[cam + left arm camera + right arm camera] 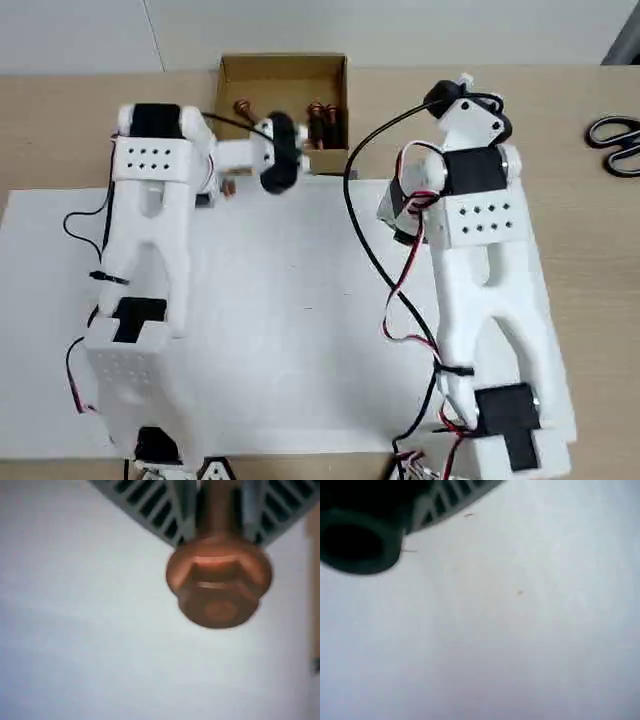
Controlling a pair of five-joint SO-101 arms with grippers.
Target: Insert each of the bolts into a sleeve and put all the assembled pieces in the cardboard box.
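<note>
Holding the copper bolt (218, 587) by its shank just behind the hexagonal head, the left gripper (218, 502) is closed on it above the white paper sheet (280, 330), just in front of the cardboard box (228, 95). The black sleeve (355, 542) sits in the right gripper (398, 212), which seems to be clamped on it, also over the sheet and well apart from the bolt. I think the main danger is in the meeting of the two parts: if the bolt's axis is not in line with the opening of the sleeve, the tip can catch on the rim and push one part sideways in its jaws. A loose grip can then let the bolt fall and roll on the paper. The box already contains some assembled pieces (322, 125), and a careless drop can hit its front wall.
</note>
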